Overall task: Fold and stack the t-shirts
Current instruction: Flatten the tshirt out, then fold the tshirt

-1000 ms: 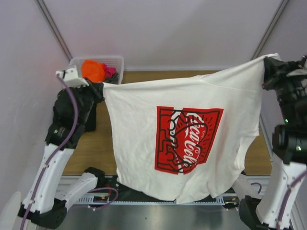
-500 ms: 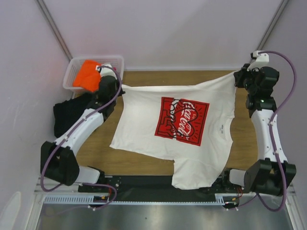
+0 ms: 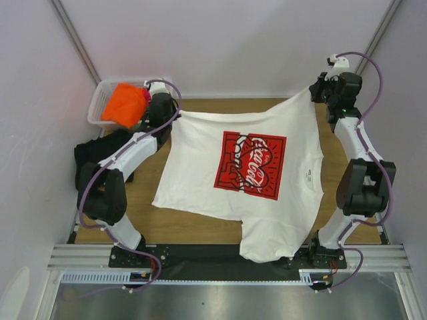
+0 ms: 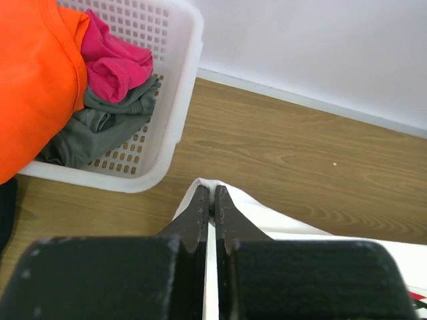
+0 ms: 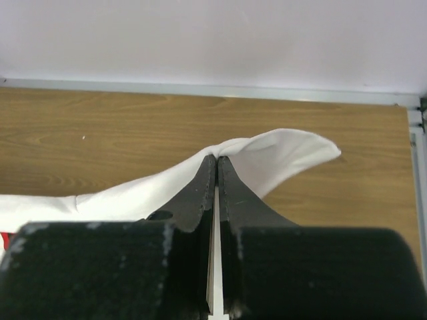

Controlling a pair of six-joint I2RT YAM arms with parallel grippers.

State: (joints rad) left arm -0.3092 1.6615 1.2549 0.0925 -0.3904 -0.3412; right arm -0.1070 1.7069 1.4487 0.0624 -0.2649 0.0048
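Observation:
The large white t-shirt (image 3: 200, 167), with its red-and-black chest graphic (image 3: 250, 165) facing up, lies only partly on the wooden table, its far edge held up above it. Its near end hangs past the front edge. My left gripper (image 3: 171, 115) is shut on the shirt's far left corner, beside the basket. In the left wrist view the left gripper (image 4: 209, 193) pinches white cloth (image 4: 267, 213). My right gripper (image 3: 313, 93) is shut on the far right corner. The right wrist view has white cloth (image 5: 280, 157) bunched at the right gripper (image 5: 217, 160). An orange tee (image 3: 125, 105), a pink one (image 4: 113, 63) and a grey one (image 4: 100, 123) sit in the basket. A black tee (image 3: 93, 157) lies at the left.
The white lattice basket (image 3: 160, 83) stands in the far left corner, close to my left gripper. Pale walls (image 3: 233, 40) close the back and sides. A black rail (image 3: 193, 253) runs along the table's near edge, under the shirt's hanging end.
Both arms have reached toward the back wall and come down. The white shirt, held up and hanging a second ago, now lies only partly on the table, still held up at both far corners.

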